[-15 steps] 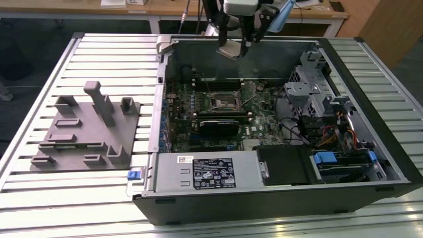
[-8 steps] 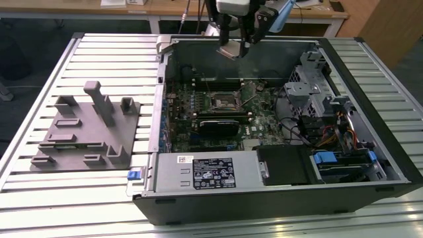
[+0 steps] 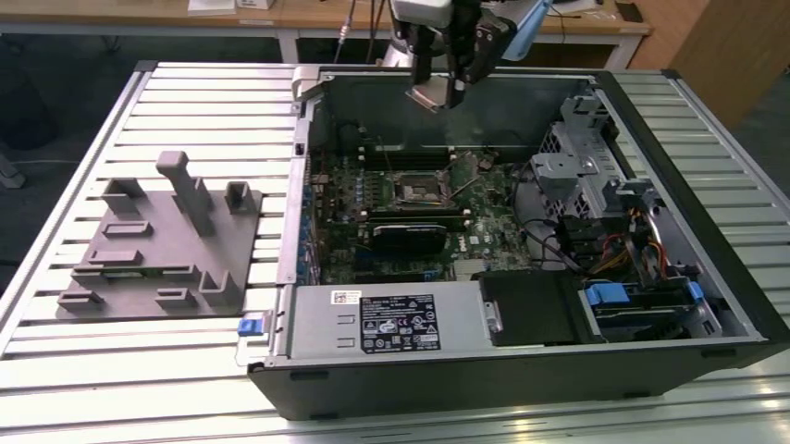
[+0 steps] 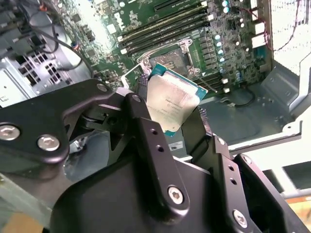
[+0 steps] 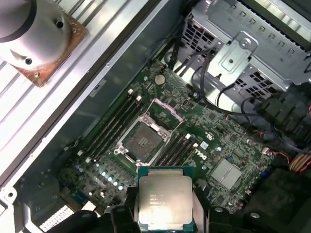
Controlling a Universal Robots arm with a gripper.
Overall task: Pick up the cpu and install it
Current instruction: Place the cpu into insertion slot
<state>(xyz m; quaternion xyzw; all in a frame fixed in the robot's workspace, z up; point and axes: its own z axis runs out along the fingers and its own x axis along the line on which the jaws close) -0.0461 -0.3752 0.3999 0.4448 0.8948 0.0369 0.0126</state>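
Jaws: clenched on the cpu (image 4: 171, 104), one black finger (image 4: 141, 116) pressed against each of two opposite edges.
Gripper (image 3: 439, 91): raised over the far wall of the open computer case (image 3: 691, 305) in the exterior view, high above the board inside.
Cpu position: held in the air between the fingertips, pale silvery top turned towards both wrist cameras, thin dark-green rim visible around it; tilted in the second wrist view; apart from the board and from every part on it.
Cpu in first wrist view: chip (image 5: 164, 201) gripped at its sides, seen in front of the board and near the socket in the picture.
Socket (image 5: 144, 138): dark square in a metal frame, mounted on the green motherboard (image 5: 218, 145); contact field exposed, nothing seated in it.
Memory slots (image 5: 114, 124): long dark rows running along both sides of the socket.
Drive cage (image 5: 233, 53): perforated grey metal, beside the board, with black cables trailing past it.
Holder blocks (image 3: 161, 245): grey plastic fixture lying on the slatted metal table (image 3: 124, 370), at the exterior view's left of the case, well apart from the gripper.
Case attitude: lying on its side, open face up, resting on the table.
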